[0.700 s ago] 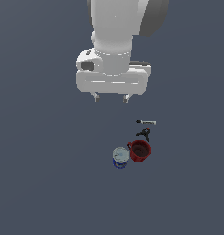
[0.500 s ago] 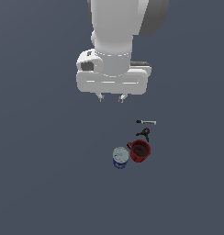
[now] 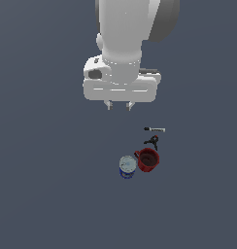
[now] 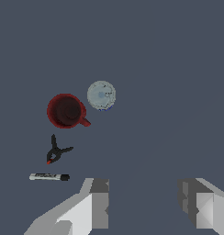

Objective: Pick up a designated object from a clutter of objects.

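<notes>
Hovering high above the plain dark grey surface (image 3: 42, 194), our white two-fingered claw (image 3: 119, 105) holds nothing. In the wrist view its jaws stand well apart with bare surface showing between them, so we read it as released, although in the exterior view only the two short tips show below the hand.

We judge the task to be at its very beginning. Nothing is lifted, nothing is touched, and the whole of the descent, the closing and the lift is left to do.

Our target, the dark red mug with a side handle and a dark inside (image 3: 148, 160), sits upright on the surface, well away from any edge we can see. Just beside it, on the exterior view's left, stands the blue can with a pale top (image 3: 127, 166); whether the two touch we cannot tell, though the mug's handle points toward the can. Near the mug's other side lies the tiny black clamp (image 3: 152, 141), and beyond that the thin black-and-white marker (image 3: 154, 129).

Relative to the claw, the mug lies well apart and lower down, off toward the exterior view's right. In the wrist view the mug (image 4: 66, 110) is clearly out of line with the gap between the jaws, so we would need to shift across before coming down.
</notes>
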`<state>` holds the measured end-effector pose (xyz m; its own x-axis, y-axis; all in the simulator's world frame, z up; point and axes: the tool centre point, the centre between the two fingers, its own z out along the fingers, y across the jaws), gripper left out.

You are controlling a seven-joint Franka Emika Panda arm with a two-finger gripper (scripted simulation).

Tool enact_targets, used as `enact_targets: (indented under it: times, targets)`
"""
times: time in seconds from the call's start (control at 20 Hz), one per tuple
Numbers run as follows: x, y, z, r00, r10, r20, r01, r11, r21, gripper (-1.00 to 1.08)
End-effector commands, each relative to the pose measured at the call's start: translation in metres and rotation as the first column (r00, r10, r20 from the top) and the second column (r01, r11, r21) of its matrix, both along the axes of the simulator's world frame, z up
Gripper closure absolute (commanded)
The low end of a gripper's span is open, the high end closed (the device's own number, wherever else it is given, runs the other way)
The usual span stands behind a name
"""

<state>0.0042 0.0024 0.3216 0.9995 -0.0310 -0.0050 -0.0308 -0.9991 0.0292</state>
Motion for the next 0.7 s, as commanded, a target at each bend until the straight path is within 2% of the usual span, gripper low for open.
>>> enact_targets:
  times: [0.0,0.4,0.65]
  targets:
    - [0.002,0.002,-0.002,1.000,-0.013,-0.004,0.013,1.000,0.000,-0.20]
    - [0.018,0.012,-0.013,0.994,-0.105,-0.027,0.105,0.995,0.000,-0.20]
    - [0.033,0.024,-0.026,0.979,-0.197,-0.050,0.197,0.980,-0.006,-0.20]
